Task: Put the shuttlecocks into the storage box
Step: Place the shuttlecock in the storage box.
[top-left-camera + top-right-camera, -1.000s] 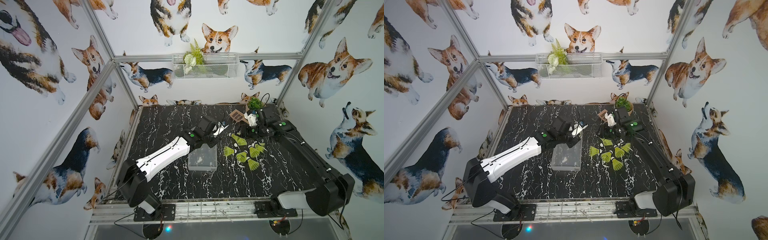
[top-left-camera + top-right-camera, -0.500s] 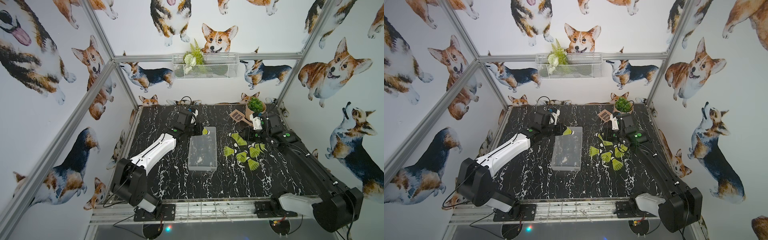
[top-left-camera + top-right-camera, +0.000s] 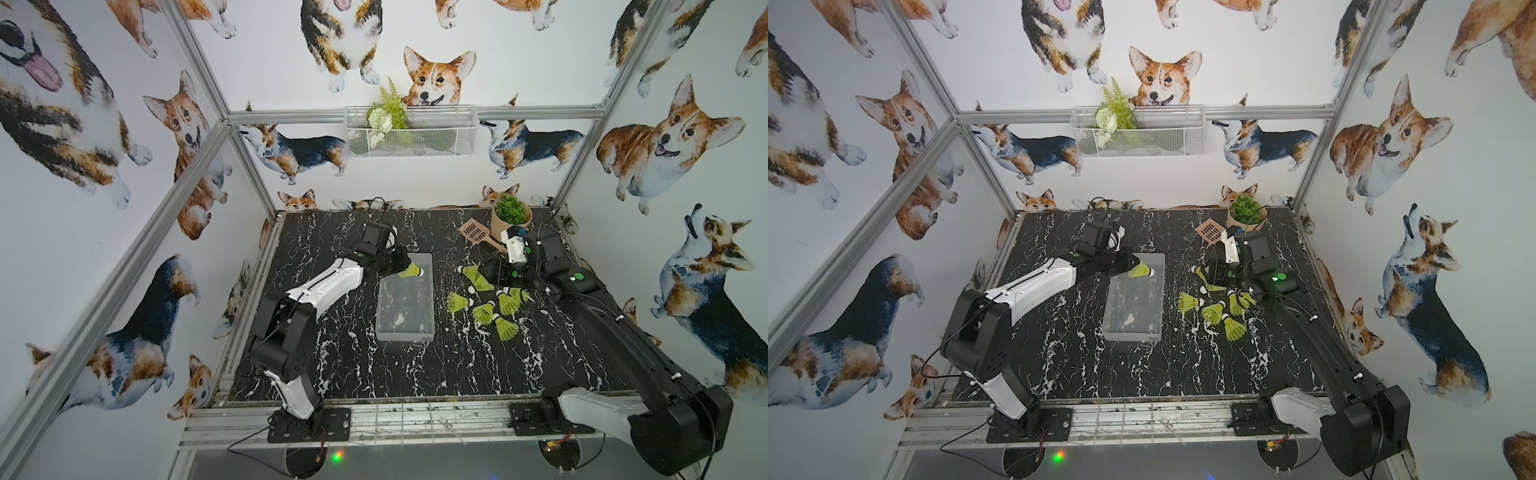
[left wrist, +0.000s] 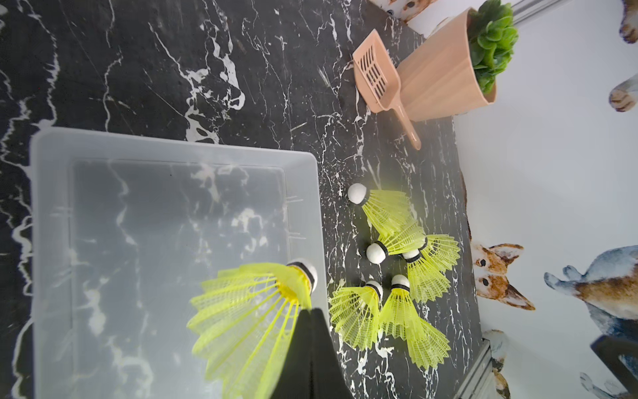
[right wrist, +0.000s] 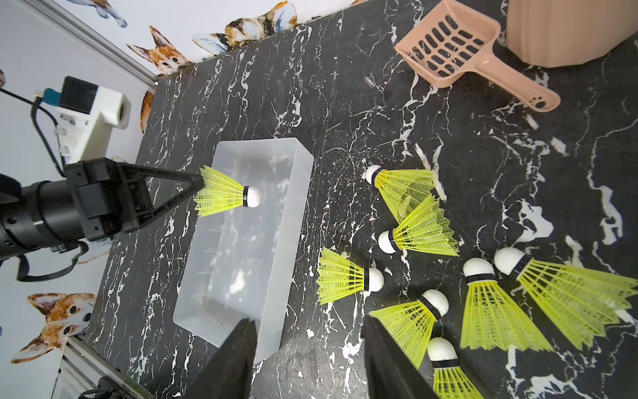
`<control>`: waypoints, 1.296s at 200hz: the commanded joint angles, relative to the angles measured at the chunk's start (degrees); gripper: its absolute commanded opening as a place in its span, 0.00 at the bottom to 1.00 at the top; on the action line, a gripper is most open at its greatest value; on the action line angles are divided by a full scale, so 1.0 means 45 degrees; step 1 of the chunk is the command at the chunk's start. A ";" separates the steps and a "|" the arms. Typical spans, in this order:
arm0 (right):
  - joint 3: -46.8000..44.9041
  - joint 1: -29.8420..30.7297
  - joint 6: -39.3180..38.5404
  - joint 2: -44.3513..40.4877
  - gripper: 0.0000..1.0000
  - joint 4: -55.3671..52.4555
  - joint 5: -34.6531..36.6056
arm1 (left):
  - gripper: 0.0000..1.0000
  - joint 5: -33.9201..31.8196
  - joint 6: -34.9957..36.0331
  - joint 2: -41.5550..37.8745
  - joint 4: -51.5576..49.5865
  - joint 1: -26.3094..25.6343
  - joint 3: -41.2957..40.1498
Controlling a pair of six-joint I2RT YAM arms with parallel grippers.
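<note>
the shuttlecock was pinched by the rim of its yellow skirt in the left claw, whose jaws were closed flat together on that thin edge. it stuck straight out from the fingertips, lying level, white tip pointing away from the claw. in both top views it hung over the far end of the box, and in the left wrist view its tip sat just inside the box's rim. whether it touched the box could not be told. the rest of the box stretched away to the side of the claw, its floor bare.

seven loose shuttlecocks lay on the table past the box from the left claw, bunched close together, some skirts overlapping, their tips pointing different ways.

the right claw hovered by that bunch with its jaws about half apart and nothing between them but bare table. one finger was beside the box's corner, the other finger was at the edge of the bunch, right by two shuttlecocks; contact could not be told.

beyond the bunch from the right claw lay a pink scoop, and just beside it stood a tan pot with a green plant.
</note>
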 commanded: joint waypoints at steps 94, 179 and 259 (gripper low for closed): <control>-0.0278 0.0032 0.0001 0.0302 0.55 0.0520 -0.0475 | 0.00 0.0805 -0.0715 0.2527 0.1408 0.0268 0.1180; -0.0245 0.0017 -0.0067 0.0558 0.55 0.0428 -0.0551 | 0.00 0.1160 -0.1184 0.3698 0.2019 0.0394 0.1678; -0.0236 0.0022 -0.0155 0.0602 0.55 0.0325 -0.0695 | 0.00 0.0911 -0.1586 0.4058 0.2659 0.0523 0.1601</control>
